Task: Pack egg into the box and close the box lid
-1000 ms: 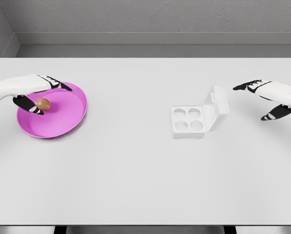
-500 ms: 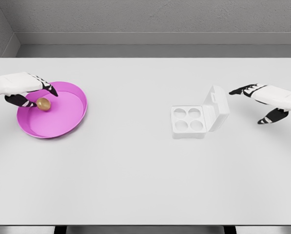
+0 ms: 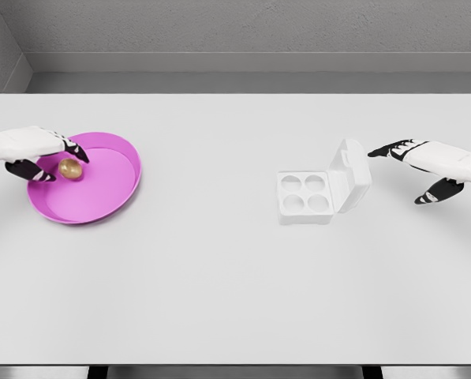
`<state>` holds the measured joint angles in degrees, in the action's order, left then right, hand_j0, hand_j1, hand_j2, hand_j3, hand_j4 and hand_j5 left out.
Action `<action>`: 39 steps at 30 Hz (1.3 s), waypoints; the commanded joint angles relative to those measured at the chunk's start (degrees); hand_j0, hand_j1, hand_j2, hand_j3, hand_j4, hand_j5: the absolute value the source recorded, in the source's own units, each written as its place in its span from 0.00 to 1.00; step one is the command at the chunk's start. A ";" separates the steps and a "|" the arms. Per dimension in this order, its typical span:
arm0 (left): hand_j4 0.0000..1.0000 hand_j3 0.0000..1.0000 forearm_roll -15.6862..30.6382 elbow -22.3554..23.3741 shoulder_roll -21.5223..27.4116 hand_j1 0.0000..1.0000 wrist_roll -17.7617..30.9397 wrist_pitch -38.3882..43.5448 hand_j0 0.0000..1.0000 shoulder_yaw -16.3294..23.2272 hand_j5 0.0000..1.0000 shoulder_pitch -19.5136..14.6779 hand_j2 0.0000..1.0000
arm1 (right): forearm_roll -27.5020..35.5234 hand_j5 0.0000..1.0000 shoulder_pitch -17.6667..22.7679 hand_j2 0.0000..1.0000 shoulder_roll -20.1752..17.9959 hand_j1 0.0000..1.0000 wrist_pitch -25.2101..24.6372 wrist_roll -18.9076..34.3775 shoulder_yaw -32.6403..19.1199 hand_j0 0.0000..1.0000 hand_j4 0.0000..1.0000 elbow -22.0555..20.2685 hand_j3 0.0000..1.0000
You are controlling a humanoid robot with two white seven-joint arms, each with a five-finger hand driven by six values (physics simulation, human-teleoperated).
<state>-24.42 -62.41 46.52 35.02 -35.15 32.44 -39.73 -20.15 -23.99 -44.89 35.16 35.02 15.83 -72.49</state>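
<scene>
Curling loosely around the egg (image 3: 69, 168), the left hand (image 3: 31, 148) fingers (image 3: 73, 148) bracket it in the pink dish (image 3: 101, 201) far left; contact unclear. Right hand (image 3: 428, 162) hovers spread, empty, beside the open box (image 3: 323, 189). Egg's long axis is unclear.

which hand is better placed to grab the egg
Left. The left hand hovers at the egg in the pink plate, fingers open around it; the right hand is beside the box.

Left hand (image 3: 39, 154) cups the egg (image 3: 69, 168) in the pink plate (image 3: 101, 207); the box (image 3: 322, 189) stands open
</scene>
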 commanded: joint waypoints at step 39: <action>0.78 0.78 -3.88 4.93 -3.98 0.78 -0.02 0.15 0.78 -0.62 0.78 -0.44 0.78 | 0.37 1.00 0.00 1.00 -0.11 1.00 -0.16 -0.02 -0.01 1.00 1.00 -0.02 1.00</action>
<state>-28.30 -57.71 42.63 35.02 -35.14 31.83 -40.25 -20.15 -23.99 -44.93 35.16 35.02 15.83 -72.49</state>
